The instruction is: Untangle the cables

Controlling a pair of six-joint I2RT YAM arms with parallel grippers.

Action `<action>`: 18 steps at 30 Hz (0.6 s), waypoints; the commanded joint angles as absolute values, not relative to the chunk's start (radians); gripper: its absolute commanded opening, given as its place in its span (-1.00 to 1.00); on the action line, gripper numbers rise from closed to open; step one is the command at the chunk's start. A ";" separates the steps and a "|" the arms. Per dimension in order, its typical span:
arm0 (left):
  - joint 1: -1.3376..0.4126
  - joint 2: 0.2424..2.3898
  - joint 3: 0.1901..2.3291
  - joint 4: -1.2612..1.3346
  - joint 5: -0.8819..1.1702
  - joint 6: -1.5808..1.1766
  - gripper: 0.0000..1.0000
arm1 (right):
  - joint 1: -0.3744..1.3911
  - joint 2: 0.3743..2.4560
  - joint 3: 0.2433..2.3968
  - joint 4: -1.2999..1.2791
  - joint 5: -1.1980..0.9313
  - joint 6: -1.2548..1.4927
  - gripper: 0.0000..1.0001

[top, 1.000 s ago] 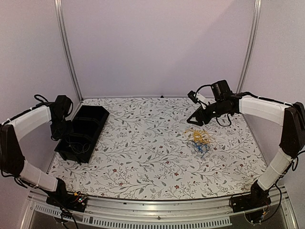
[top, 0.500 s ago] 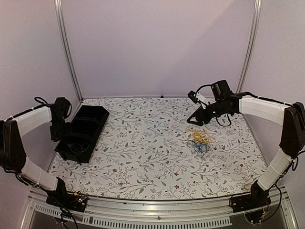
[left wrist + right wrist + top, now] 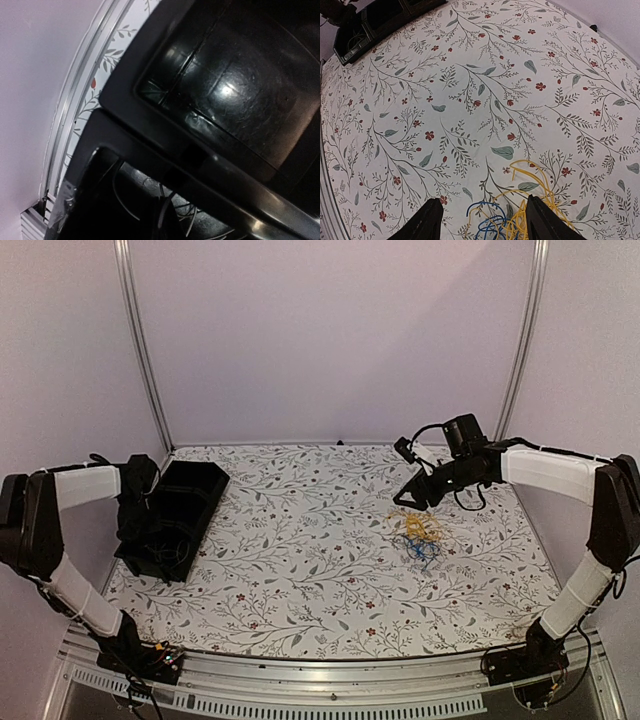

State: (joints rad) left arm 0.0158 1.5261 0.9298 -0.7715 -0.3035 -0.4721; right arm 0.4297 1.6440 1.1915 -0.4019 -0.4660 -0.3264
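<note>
Cables [image 3: 421, 533], a yellow and blue tangle, lie on the floral table [image 3: 300, 570], right of centre. My right arm rises at the right edge and bends left, wrist tipped down, so my right gripper [image 3: 414, 496] hangs just beyond the tangle's far side. Its 2 fingers [image 3: 429, 222] stand wide apart, holding nothing, with blue and yellow strands showing between them. My left arm folds at the left edge, and my left gripper [image 3: 133, 520], closed tight, points down at the black bin [image 3: 195, 490].

Black bin [image 3: 195, 485] at left edge (wires [image 3: 161, 212] inside, seemingly), cables [image 3: 420, 535] right of centre, bare cloth [image 3: 300, 540] between
</note>
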 commanded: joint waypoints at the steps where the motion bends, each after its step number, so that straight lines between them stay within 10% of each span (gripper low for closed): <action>1: 0.010 1.573 0.902 -0.746 -0.320 -0.494 -1.00 | 0.431 1.609 1.187 -0.379 -0.471 -0.334 0.22; 18: 0.009 1.523 0.904 -0.773 -0.298 -0.513 -0.79 | 0.431 1.637 1.208 -0.383 -0.477 -0.333 0.22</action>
State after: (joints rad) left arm 0.0151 1.5547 0.8452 -0.7433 -0.3119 -0.5068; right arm 0.4297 1.6421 1.1908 -0.3958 -0.4664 -0.3305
